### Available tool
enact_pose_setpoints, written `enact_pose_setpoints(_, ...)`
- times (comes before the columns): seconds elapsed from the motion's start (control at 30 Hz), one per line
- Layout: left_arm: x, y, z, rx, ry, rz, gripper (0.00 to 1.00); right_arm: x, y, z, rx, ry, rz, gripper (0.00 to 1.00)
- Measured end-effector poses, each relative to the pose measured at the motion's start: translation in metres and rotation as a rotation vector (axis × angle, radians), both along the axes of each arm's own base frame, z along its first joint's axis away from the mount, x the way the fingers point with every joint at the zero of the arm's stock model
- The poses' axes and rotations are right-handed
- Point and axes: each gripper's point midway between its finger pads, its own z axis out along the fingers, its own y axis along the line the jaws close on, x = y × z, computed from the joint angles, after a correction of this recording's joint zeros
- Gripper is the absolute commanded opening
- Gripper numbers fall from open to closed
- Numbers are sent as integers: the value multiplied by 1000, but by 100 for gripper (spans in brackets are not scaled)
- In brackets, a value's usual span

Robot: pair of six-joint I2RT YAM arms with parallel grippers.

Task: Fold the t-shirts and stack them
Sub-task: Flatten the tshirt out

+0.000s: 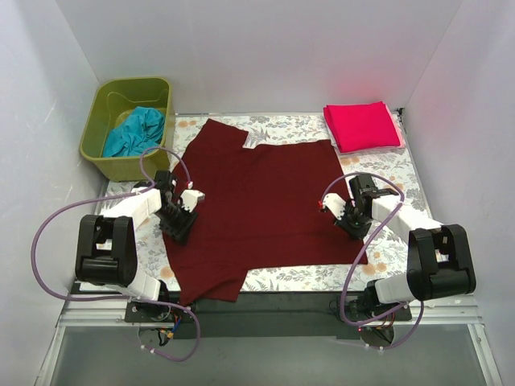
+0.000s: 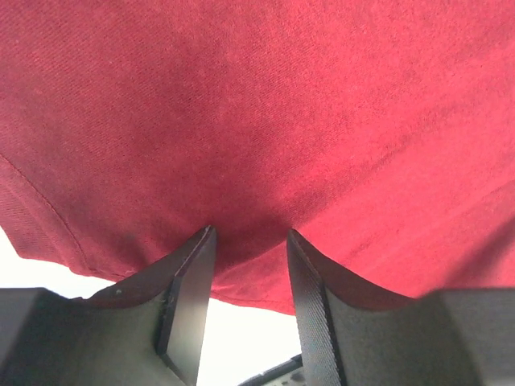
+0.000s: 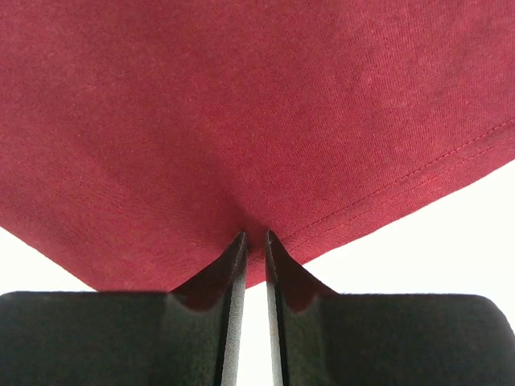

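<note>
The maroon shirt (image 1: 261, 205) lies spread flat over the middle of the floral cover (image 1: 394, 173). Its fabric is smooth, and its near left corner hangs past the near table edge. The left gripper (image 2: 249, 235) sits at the shirt's left edge. Its fingers (image 2: 187, 305) stand apart with the hem dipping between them, and I cannot tell if they press the cloth. The right gripper (image 3: 255, 235) is at the right edge, clenched on the maroon shirt, with a pinch of fabric near the stitched hem between its almost touching fingers. The pink shirt (image 1: 364, 126) lies folded into a neat rectangle at the far right corner. At the far left, a green bin (image 1: 95, 133) holds the teal shirt (image 1: 135, 133), crumpled.
</note>
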Motion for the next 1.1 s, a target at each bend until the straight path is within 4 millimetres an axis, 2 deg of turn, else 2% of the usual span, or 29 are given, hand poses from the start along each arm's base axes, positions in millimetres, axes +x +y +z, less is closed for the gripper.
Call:
enact_pose_setpoints(0.2, -24, 3, 0, 7, 34, -24, 42, -18, 0, 1, 8, 72, 8, 24)
enact_pose_setpoints(0.37, -33, 5, 6, 13, 77, -37, 48, -50, 9, 8, 64, 216, 25, 28)
enact_pose_setpoints(0.43, -22, 2, 15, 3, 67, -36, 50, -54, 16, 18, 98, 254, 29, 29)
enact_pose_setpoints(0.5, 2, -3, 31, -20, 33, -32, 51, -42, 23, 32, 130, 241, 31, 30)
enact_pose_setpoints(0.57, 38, -12, 51, -59, -42, -23, 51, -13, 32, 50, 159, 182, 25, 29)
enact_pose_setpoints(0.7, 108, -29, 91, -135, -213, 5, 51, 68, 46, 88, 212, -11, -31, 29)
enact_pose_setpoints(0.8, 157, -41, 114, -191, -320, 49, 52, 130, 51, 106, 248, -141, -110, 29)
enact_pose_setpoints(0.93, 230, -54, 127, -257, -420, 136, 52, 201, 57, 108, 282, -255, -206, 28)
enact_pose_setpoints(1.0, 264, -59, 124, -283, -453, 180, 52, 231, 60, 102, 295, -282, -250, 27)
enact_pose_setpoints(1.1, 300, -65, 113, -314, -467, 232, 52, 270, 64, 91, 306, -319, -305, 27)
